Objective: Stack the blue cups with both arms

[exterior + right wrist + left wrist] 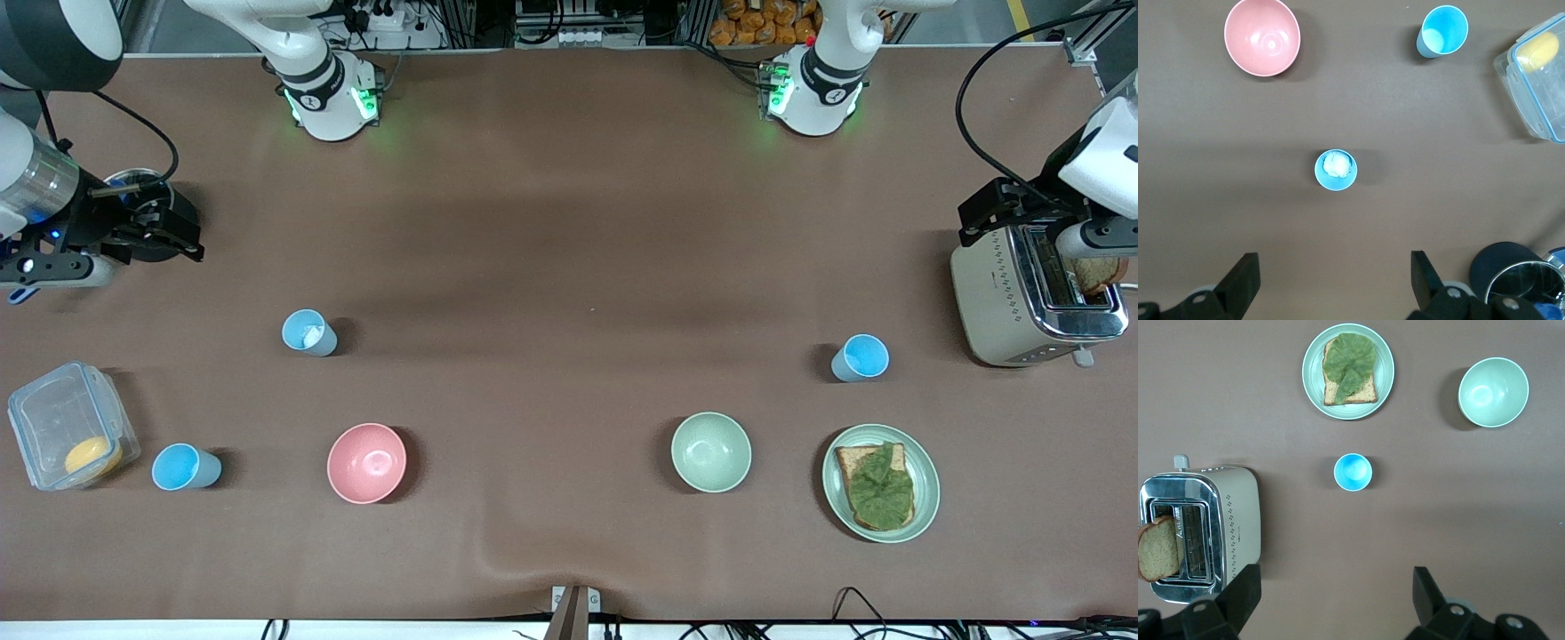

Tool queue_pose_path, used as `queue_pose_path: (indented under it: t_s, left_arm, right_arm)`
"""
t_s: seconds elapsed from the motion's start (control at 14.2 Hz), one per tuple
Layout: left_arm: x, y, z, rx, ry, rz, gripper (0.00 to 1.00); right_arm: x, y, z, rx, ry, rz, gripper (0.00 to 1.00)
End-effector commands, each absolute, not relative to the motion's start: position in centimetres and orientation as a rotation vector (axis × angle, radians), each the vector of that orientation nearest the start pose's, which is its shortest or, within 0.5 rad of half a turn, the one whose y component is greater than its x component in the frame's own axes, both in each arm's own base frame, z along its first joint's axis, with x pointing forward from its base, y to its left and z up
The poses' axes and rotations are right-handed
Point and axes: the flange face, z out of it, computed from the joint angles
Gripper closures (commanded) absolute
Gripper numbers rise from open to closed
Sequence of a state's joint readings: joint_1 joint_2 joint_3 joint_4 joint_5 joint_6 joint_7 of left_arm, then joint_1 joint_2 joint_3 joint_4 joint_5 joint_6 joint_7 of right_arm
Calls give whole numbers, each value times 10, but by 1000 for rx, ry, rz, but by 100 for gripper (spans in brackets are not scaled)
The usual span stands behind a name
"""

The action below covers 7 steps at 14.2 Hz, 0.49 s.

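3 small light-blue tapered plastic cups stand upright, well apart: one (309,332) (white lump inside) under the open right gripper (1331,280), one (185,468) beside the clear lidded container (71,425), one (861,358) beneath the open left gripper (1335,597).

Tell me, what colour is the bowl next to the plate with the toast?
Pale green bowl, clearest in the left wrist view.

Robot lab, arm bases (329,93) bolted to brown-covered table (569,222), trailing cables
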<state>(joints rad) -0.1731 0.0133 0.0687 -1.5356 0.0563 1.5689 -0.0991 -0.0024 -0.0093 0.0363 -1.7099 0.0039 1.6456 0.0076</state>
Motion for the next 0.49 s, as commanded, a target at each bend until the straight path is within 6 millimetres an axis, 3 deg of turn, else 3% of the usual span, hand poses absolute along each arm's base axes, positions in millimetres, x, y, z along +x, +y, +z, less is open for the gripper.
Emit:
queue_pose_path:
  t_s: [0.0, 0.42]
  left_arm:
    - [553, -52, 643, -3062, 13, -60, 0]
    - [553, -50, 643, -3063, 4, -62, 0]
  right_arm:
    - [552, 20, 574, -3131, -61, 99, 0]
    - [553, 21, 575, -3130, -61, 91, 0]
